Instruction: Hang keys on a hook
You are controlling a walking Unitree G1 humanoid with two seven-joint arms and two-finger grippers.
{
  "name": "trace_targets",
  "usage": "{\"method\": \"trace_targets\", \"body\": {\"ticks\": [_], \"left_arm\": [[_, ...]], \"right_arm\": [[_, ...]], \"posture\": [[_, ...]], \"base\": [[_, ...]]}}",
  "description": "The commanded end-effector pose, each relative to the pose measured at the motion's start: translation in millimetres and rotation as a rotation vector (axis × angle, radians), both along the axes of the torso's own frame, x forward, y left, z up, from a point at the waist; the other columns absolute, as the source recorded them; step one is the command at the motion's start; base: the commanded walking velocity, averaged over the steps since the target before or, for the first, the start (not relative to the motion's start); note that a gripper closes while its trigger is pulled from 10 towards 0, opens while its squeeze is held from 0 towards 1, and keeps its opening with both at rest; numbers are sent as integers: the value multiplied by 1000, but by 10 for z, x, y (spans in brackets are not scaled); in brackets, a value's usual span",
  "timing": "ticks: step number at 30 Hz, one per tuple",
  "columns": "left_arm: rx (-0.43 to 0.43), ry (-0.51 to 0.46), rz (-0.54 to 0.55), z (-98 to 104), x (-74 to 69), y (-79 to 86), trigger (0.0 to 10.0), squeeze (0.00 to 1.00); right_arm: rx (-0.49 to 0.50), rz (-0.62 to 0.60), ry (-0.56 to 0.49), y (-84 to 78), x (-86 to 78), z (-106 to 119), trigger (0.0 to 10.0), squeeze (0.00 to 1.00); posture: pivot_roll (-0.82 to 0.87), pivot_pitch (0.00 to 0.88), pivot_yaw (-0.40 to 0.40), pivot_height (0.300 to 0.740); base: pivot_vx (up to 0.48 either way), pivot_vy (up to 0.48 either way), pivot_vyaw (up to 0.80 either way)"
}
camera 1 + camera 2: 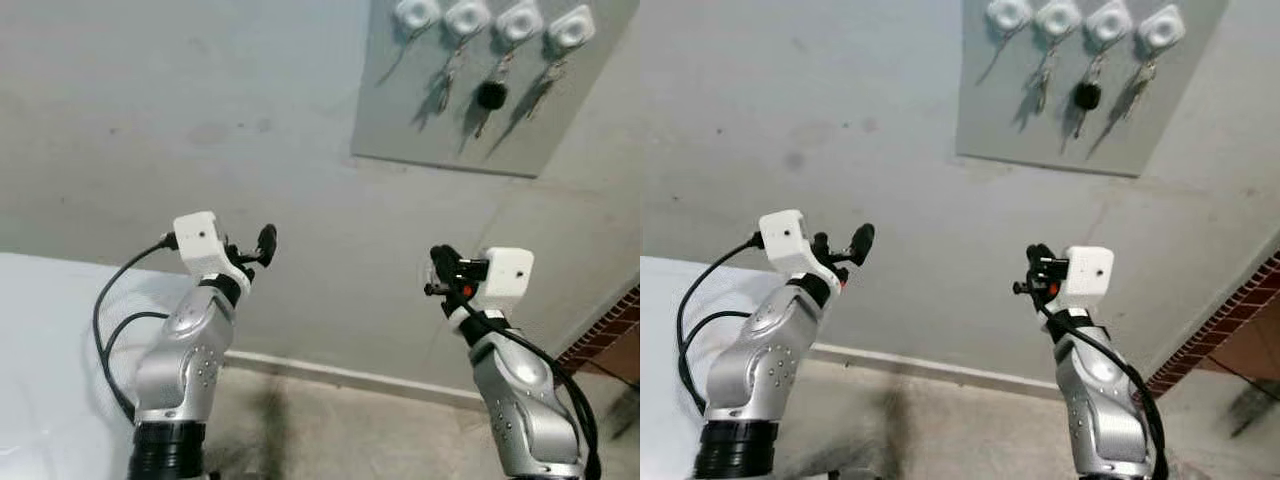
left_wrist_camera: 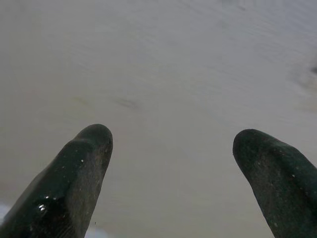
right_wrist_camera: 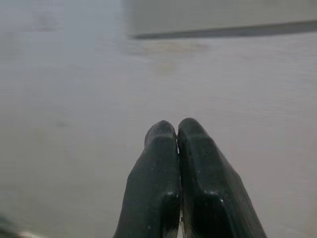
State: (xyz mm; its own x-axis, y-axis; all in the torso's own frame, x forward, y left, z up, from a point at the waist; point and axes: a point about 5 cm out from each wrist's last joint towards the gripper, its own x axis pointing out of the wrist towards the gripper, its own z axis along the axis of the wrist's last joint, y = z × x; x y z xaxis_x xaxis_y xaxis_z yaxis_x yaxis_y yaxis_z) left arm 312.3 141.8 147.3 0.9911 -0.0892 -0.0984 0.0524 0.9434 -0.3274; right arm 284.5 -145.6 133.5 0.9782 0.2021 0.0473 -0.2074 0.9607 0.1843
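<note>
Both arms raised toward wall; left hand (image 2: 171, 163) spread, right hand (image 3: 177, 130) pinched.

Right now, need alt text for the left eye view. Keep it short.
Both silver arms are raised toward a grey wall, the left gripper open and the right gripper shut with nothing visible in it. Above and to the right, a grey board carries four white hooks with keys hanging from them.
</note>
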Motion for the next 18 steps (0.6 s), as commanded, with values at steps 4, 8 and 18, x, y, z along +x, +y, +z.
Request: {"method": "trace_targets", "body": {"ticks": [4, 8, 18], "left_arm": [[26, -2, -47, 19, -12, -86, 10000, 0], [70, -13, -95, 41, -12, -128, 10000, 0], [81, -78, -160, 134, -10, -194, 10000, 0]], "right_arm": [[-24, -25, -42, -71, 7, 87, 10000, 0], [-26, -29, -64, -72, 10, 113, 10000, 0], [-6, -39, -107, -83, 40, 185, 10000, 0]], "posture": [[30, 0, -12, 702], [30, 0, -11, 702], [29, 0, -9, 702]], "base": [[0, 0, 0], [0, 0, 0], [48, 0, 0]]}}
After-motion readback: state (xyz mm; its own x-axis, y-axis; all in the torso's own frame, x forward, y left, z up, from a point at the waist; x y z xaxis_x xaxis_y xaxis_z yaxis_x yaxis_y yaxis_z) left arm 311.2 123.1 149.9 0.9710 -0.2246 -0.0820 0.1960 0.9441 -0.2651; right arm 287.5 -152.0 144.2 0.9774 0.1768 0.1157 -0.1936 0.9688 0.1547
